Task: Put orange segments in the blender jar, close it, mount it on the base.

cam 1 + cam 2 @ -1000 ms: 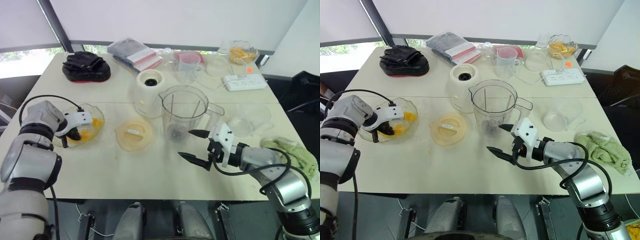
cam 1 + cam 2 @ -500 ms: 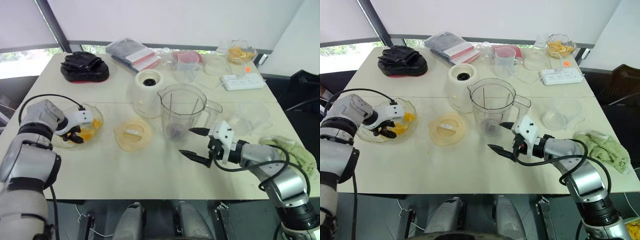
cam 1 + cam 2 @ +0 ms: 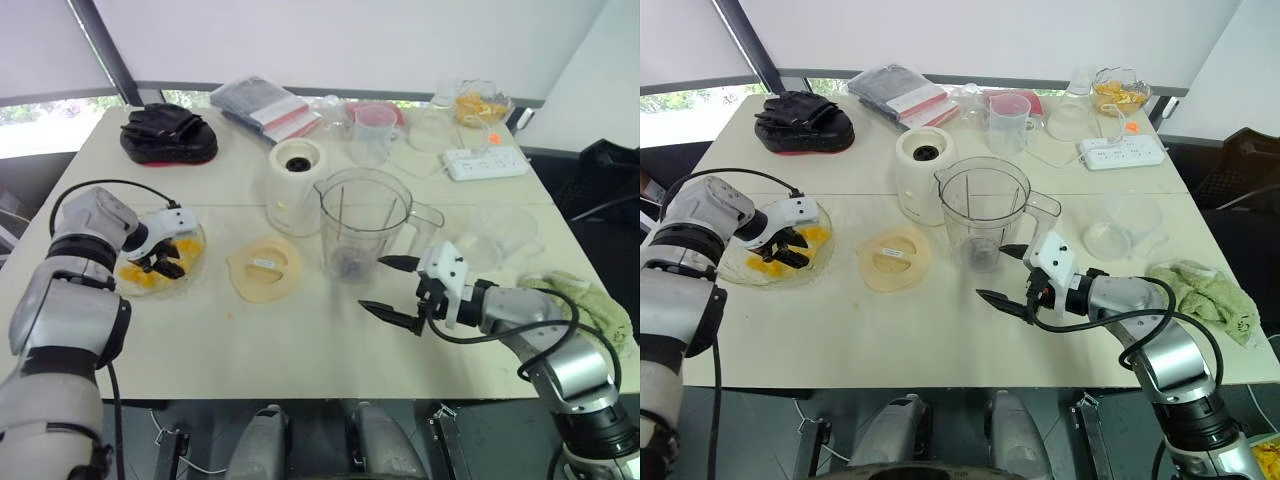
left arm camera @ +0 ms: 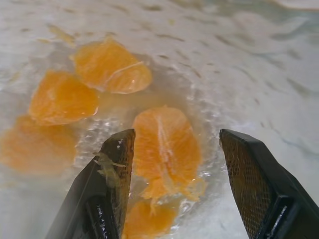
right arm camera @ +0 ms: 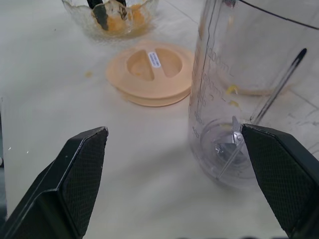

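The left pincer (image 4: 175, 139) is open inside the glass bowl (image 3: 740, 272) at the left side of the surface (image 3: 300, 340). Its two fingers stand on either side of one orange segment (image 4: 167, 149), and other segments lie near it. The right pincer (image 3: 373, 285) is wide open, well above the surface, just beside the jar (image 3: 365, 225). The jar stands upright in the middle, uncovered. Its lid (image 3: 266, 268) lies flat to its left, and the base (image 3: 297, 185) stands just behind.
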Controlling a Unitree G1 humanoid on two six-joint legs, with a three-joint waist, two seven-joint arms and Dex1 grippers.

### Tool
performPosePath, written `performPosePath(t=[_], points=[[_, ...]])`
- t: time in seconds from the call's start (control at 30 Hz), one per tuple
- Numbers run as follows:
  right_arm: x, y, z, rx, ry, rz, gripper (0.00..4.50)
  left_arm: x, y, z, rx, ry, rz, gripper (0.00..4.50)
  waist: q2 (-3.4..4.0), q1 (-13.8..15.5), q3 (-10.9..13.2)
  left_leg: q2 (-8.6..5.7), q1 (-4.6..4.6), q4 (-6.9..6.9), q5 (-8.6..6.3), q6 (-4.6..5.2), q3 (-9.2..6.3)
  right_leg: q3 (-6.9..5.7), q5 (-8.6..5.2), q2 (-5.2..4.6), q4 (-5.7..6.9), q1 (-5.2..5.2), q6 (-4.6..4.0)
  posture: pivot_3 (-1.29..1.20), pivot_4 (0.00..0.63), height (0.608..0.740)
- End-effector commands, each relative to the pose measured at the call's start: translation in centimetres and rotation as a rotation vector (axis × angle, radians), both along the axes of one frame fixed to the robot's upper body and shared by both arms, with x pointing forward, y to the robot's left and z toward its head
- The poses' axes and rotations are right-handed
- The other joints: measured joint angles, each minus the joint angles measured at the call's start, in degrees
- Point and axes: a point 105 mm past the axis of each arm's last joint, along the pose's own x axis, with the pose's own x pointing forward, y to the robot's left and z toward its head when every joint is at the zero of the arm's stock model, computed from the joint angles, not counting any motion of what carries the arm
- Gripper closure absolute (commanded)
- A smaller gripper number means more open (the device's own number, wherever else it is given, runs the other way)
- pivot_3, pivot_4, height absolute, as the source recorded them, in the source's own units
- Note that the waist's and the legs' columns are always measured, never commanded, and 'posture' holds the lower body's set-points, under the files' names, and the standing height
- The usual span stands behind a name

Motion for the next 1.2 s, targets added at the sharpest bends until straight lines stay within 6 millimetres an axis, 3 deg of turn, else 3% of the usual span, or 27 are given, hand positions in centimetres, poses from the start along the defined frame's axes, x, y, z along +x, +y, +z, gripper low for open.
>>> performPosePath(t=[0.03,0.47,0.7,1.1,1.2], points=[[-0.3,-0.3,1.1,-0.003,-0.040,0.006,0.00,0.4,0.3,1.0,-0.004,-0.039,0.014,1.70,0.00,0.0,0.0,0.00,0.00,0.01,0.00,0.00,0.00,0.00,0.00,0.00,0.00,0.00,0.00,0.00,0.150,0.740],[-2.4,-0.7,2.3,0.104,0.071,0.017,0.00,0.1,1.0,-0.5,0.005,-0.043,0.082,1.70,-0.01,0.1,0.0,0.00,-0.06,0.08,0.00,0.01,-0.02,0.00,0.00,-0.01,0.01,0.01,0.00,0.00,0.150,0.740],[-2.5,-0.4,2.6,0.120,0.072,0.012,0.00,-0.2,0.9,-2.0,-0.007,-0.029,0.105,1.70,0.01,0.2,0.0,0.00,-0.05,0.09,-0.01,0.01,-0.01,0.01,0.00,-0.01,0.03,0.02,0.00,0.00,0.150,0.740],[-2.0,-0.2,2.3,0.107,0.054,0.001,0.00,0.0,0.8,-2.2,-0.023,-0.047,0.125,1.70,0.01,0.3,0.0,0.00,-0.05,0.18,-0.01,0.01,-0.02,0.00,0.00,-0.02,0.05,0.07,0.00,0.00,0.150,0.740],[-2.0,-0.2,2.3,0.105,0.052,0.001,0.00,-0.2,0.8,-2.4,-0.023,-0.045,0.122,2.97,0.01,0.3,0.0,0.00,-0.05,0.18,-0.01,0.01,-0.02,0.00,0.00,-0.02,0.05,0.07,0.00,0.00,0.150,0.740]])
